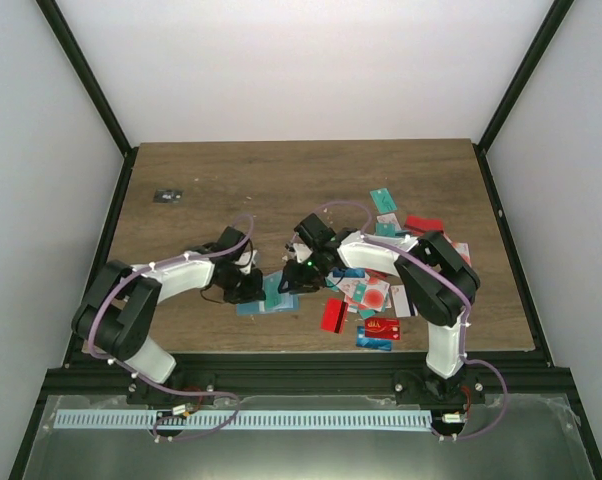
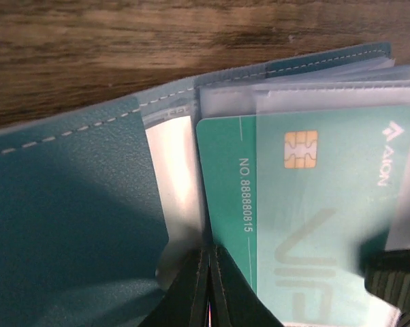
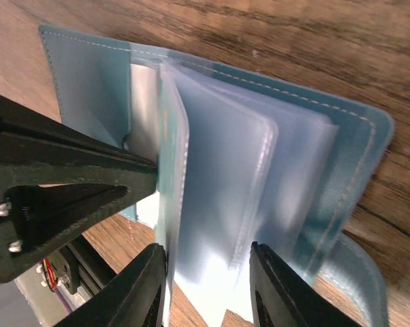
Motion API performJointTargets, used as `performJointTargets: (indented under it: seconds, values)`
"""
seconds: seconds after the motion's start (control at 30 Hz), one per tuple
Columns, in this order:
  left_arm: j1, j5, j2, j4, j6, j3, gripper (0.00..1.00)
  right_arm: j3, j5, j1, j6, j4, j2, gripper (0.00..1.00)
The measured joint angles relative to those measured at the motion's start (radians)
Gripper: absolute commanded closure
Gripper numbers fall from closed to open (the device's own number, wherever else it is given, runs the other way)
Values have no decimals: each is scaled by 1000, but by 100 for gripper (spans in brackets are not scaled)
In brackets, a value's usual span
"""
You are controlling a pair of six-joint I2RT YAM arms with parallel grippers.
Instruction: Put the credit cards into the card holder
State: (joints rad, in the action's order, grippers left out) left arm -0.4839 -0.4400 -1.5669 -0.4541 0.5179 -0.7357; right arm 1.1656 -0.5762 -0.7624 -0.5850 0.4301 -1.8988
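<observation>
So the flat teal-blue folding card holder (image 2: 62, 225) lay open on the brown wood-grain tabletop (image 1: 281, 180), near the front edge and right between the two arms. Its clear plastic sleeves (image 3: 225, 177) were fanned up from the spine. One thin teal plastic card (image 2: 225, 204) with a gold chip and "VIP" on it sat partway into a sleeve, its left strip poking out bare.

The left pincer (image 2: 208, 264) had its fingers pressed together, tips down by the holder's inner fold. Couldn't tell if a sleeve was pinched there. The right pincer (image 3: 206, 262) had its fingers apart, straddling a bunch of those sleeves.

The other credit cards (image 1: 381, 290), red, teal and white, were scattered in a messy pile just right of the holder. A small dark object (image 1: 167, 196) sat well apart at the far left.
</observation>
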Motion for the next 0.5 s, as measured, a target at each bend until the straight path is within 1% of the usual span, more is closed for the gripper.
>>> performJointTargets:
  seconds: [0.5]
  values:
    - [-14, -21, -46, 16, -17, -37, 96, 22, -55, -14, -3, -14, 1, 64]
